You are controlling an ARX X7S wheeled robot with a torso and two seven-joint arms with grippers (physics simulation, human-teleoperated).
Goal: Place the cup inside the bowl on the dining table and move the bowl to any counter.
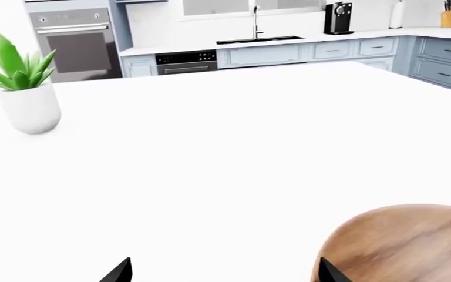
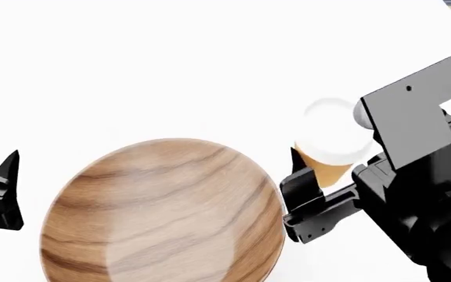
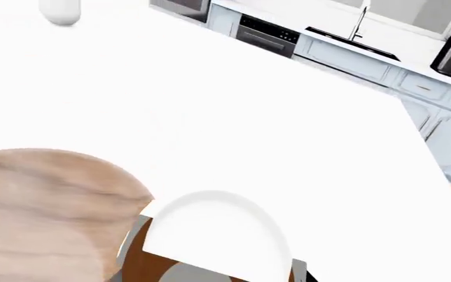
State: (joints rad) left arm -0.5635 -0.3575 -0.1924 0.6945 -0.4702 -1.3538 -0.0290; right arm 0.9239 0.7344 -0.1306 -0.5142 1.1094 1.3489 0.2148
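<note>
1. While the right gripper (image 2: pixel 319 176) clamps the cup (image 2: pixel 331 154) just beside the bowl (image 2: pixel 167 214) on the dining table (image 2: pixel 171 64), I judge it should lift above the rim, then lower centrally.
2. Both wrist views show the counter (image 1: pixel 288 41); the left gripper (image 1: pixel 221 273) hangs open, empty.

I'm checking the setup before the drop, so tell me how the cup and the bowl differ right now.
The cup is narrow, tan-orange with a white domed lid; the bowl is wide, shallow, brown wood with dark grain. The cup sits between the right gripper's fingers, while the bowl lies free on the dining table, untouched by the left gripper. The cup is lidded; the bowl is open and empty. Both are round, and the cup stands just beside the bowl's rim.
</note>
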